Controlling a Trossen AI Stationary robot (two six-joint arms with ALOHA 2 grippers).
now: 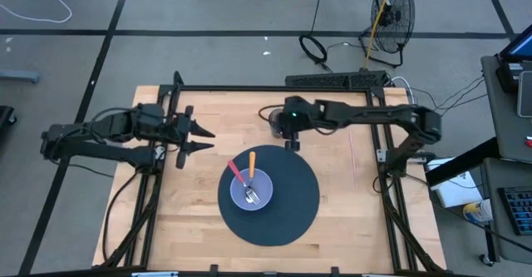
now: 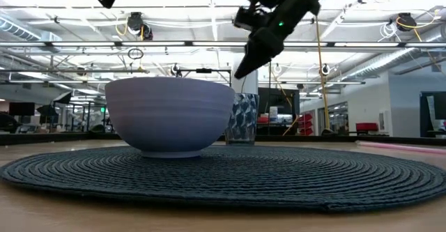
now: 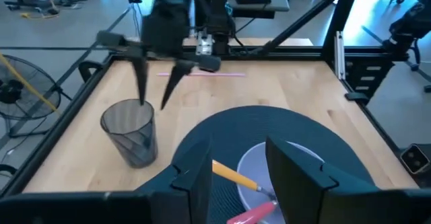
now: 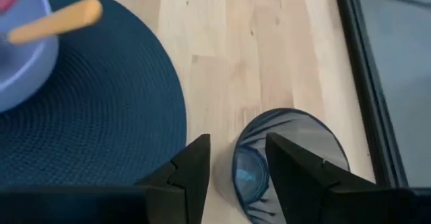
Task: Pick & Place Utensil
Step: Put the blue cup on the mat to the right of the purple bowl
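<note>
Wooden bench (image 1: 349, 219), round dark mat (image 1: 287, 206), bowl holding two utensils.
High view: the orange-handled utensil (image 1: 252, 162) and pink-handled utensil (image 1: 237, 173) lie in the lavender bowl (image 1: 262, 185); the right end effector (image 1: 288, 131) hangs over the glass cup (image 1: 276, 119), well apart from them; the left end effector (image 1: 198, 139) waits released beside the mat.
Low view: bowl (image 2: 171, 113) hides the utensils.
Right wrist view: fingers (image 4: 192, 167) released, straddling the cup (image 4: 289, 157) rim.

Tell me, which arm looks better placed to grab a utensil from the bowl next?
Probably the left. Its end effector is open and points toward the bowl holding the orange-handled utensil and pink-handled utensil. The right end effector hangs over the cup.
</note>
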